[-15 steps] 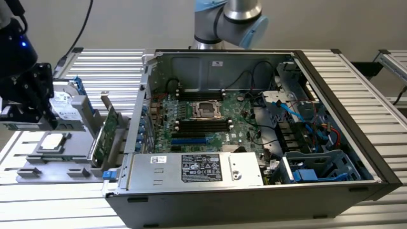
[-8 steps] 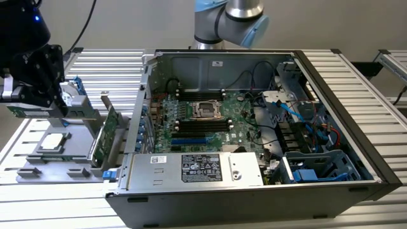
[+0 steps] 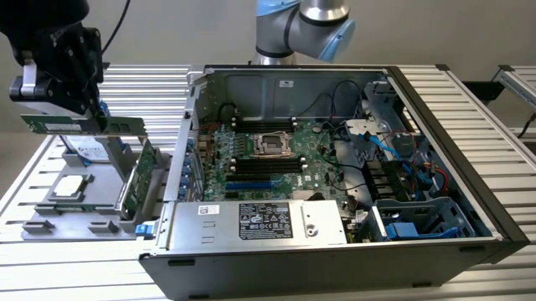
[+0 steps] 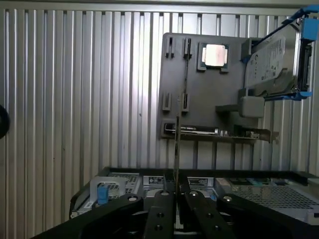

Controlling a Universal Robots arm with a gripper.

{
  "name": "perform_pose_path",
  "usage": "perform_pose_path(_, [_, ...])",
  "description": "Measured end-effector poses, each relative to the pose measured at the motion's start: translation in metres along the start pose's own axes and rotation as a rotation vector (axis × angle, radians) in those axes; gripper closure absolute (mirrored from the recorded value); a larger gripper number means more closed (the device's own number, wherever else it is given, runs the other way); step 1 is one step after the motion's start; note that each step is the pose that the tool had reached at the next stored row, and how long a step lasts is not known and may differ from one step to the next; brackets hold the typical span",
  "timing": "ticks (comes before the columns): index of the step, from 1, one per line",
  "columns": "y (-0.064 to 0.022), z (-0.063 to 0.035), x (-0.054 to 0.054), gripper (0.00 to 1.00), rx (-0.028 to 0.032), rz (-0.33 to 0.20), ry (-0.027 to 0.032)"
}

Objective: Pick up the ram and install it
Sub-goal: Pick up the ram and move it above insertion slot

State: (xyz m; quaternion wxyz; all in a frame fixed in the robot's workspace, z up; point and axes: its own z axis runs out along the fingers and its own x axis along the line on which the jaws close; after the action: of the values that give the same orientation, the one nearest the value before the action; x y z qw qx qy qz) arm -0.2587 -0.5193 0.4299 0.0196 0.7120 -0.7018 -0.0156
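Upper left in the exterior view, the hand (image 3: 60, 111) grips the ram (image 3: 84, 125) above the grey tray (image 3: 50, 216); carrying stage, seemingly, needing square alignment over the central black slots (image 3: 266, 165).

Silver arm (image 3: 322, 9), pale-blue joint caps (image 3: 339, 37); black wrist block (image 3: 59, 50); black jaws, round screws (image 4: 158, 215)

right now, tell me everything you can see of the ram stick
The ram is a long, thin green circuit board with a pale label. It is held level and on edge above the grey parts tray and looks clear of it, at the exterior view's left of the open computer case. The hand is shut on its upper edge.
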Motion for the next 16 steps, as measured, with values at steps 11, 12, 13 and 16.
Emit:
perform_pose_path(11, [-0.0498,-0.0079,0.001,0.86,-0.0048,0.000,0.0000])
perform_pose_path(12, [-0.0543,-0.0081,0.001,0.86,-0.0049,0.000,-0.0001])
perform_pose_path(13, [-0.0588,-0.0083,0.001,0.86,-0.0050,0.000,-0.0001])
perform_pose_path(16, [-0.0727,-0.0090,0.001,0.86,-0.0053,0.000,0.0000])
